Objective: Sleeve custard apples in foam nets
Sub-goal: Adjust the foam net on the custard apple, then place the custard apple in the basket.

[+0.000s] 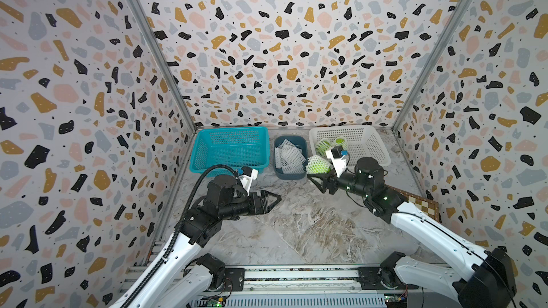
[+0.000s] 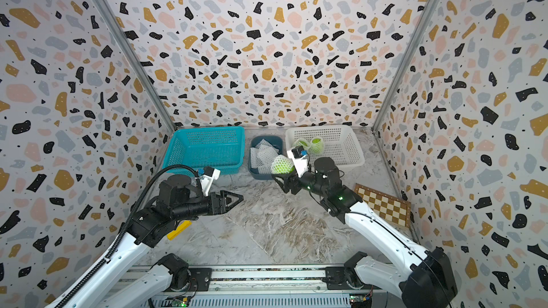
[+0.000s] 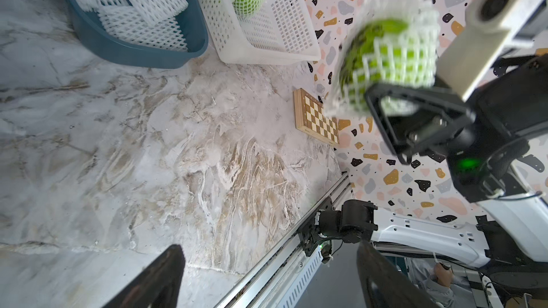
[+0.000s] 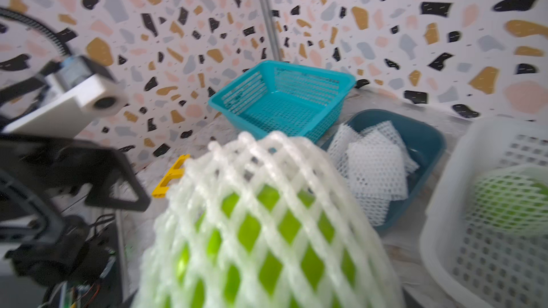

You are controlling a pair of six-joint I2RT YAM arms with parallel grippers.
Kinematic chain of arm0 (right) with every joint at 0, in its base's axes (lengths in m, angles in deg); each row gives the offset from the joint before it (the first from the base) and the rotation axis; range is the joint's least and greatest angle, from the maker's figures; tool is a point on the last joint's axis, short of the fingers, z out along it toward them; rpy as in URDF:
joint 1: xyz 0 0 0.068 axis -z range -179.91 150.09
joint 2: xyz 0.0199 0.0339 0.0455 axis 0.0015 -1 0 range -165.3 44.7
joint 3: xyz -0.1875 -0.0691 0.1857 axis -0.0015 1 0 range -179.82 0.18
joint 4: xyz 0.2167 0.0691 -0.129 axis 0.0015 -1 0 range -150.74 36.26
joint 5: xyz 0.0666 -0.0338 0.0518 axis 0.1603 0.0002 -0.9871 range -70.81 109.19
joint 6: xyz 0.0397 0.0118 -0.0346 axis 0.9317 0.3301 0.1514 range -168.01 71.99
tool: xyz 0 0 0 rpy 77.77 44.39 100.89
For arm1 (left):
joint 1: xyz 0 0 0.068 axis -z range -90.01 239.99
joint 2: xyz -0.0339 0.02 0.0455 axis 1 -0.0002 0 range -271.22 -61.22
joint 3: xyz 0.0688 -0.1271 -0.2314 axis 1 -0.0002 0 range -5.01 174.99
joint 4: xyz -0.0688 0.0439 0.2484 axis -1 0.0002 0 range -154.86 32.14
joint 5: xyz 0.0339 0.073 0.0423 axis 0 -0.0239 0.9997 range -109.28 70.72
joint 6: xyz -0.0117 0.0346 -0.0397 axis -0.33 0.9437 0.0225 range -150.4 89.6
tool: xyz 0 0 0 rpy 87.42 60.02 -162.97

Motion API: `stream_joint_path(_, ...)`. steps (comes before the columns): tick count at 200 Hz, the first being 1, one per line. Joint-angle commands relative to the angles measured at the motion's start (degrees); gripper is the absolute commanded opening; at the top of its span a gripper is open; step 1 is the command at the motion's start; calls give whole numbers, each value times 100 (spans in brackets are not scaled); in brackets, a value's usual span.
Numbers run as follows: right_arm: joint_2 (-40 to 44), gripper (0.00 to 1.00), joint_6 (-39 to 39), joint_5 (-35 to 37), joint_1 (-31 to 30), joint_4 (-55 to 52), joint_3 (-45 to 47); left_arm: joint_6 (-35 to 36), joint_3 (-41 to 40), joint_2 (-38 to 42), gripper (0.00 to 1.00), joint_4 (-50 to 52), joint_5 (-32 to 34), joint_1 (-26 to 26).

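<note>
Where terrazzo walls (image 1: 267,40) meet marbled table (image 1: 296,226), left fingers (image 1: 272,200) apart, right fingers (image 1: 313,179) clamping fruit (image 1: 317,165).

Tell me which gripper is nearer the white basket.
Right. The right gripper, holding a netted custard apple, is beside the white basket; the left gripper hovers past the blue tub.

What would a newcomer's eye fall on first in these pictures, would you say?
Probably the bright-green netted custard apple held aloft in the right gripper, near the white basket at the back right. Next, the loud terrazzo-patterned walls and the empty teal basket at the back left.
</note>
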Motion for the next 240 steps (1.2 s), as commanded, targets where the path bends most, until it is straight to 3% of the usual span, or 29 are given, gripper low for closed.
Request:
stream_joint_path(1,-604,73,242,297,455,-353,-560,-60,-143,-22,89,-203,-8,-37)
stream_joint_path(36,-1817,73,81,720,1074,-702,-1430,-183,-334,54,90,-321,-37,-37)
stream_joint_path(85,-3257,73,-133,573,1641,-1259,-2523,-361,-556,105,89,-441,-7,-37)
stream_joint_path(240,-5209,72,-745,573,1688,-2780,-3911,-387,-648,-104,89,-437,-6,-42)
